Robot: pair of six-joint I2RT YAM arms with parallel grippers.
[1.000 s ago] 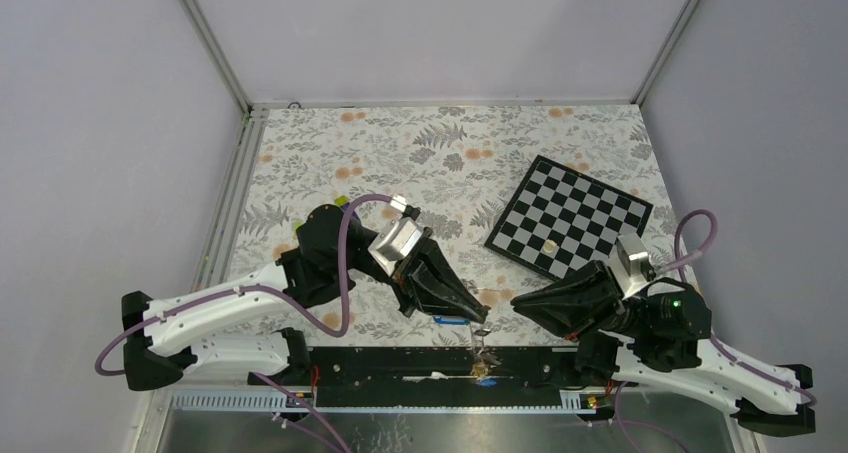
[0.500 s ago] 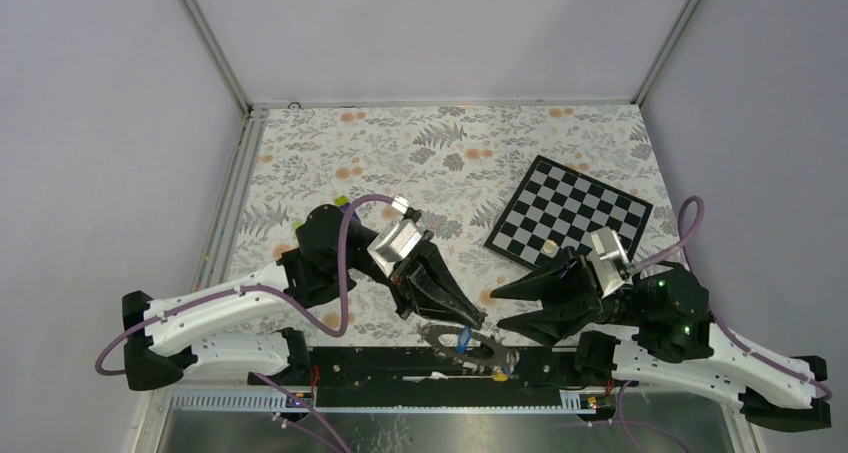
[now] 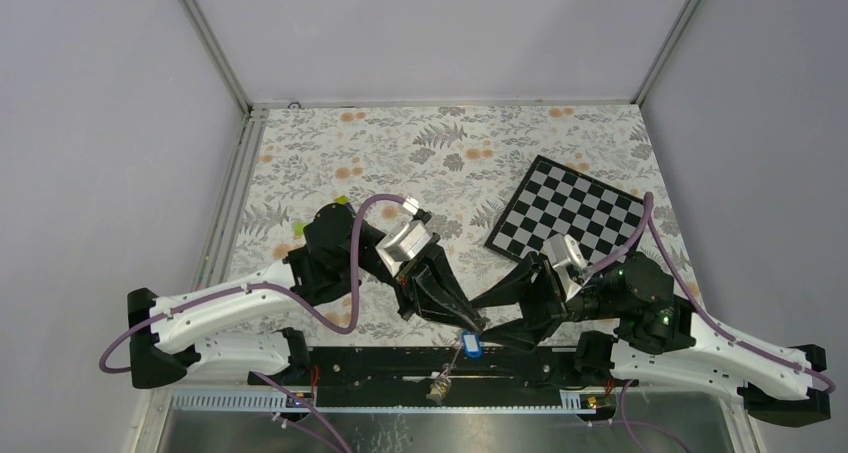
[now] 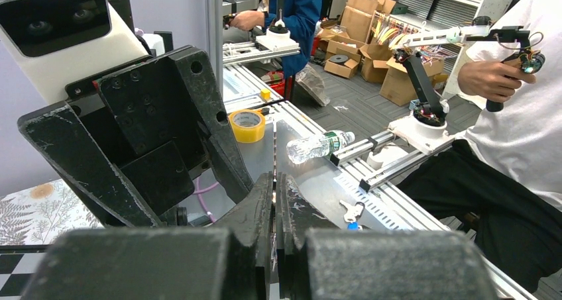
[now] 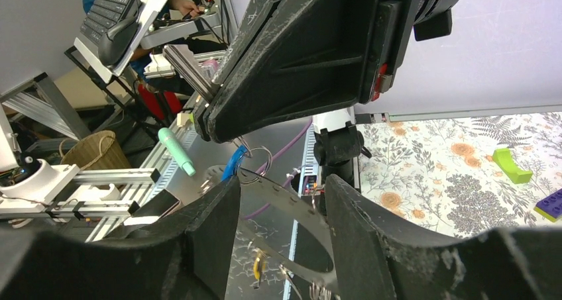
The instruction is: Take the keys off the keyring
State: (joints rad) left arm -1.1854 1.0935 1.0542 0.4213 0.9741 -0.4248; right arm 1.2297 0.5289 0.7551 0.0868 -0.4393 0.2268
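While the right gripper stands with its fingers spread and nothing clamped, the keyring runs slantwise through the gap between them (whether it brushes either finger I cannot tell). Just above, the left gripper is closed tight on a key's metal blade, holding it in the air at the near edge of the table. A blue key tag hangs by that pinch beside a wire loop, and more keys dangle lower down. The step in hand looks like re-gripping to work a key off. Next, the right fingers should close on one key, not the ring, and draw it along to the split.
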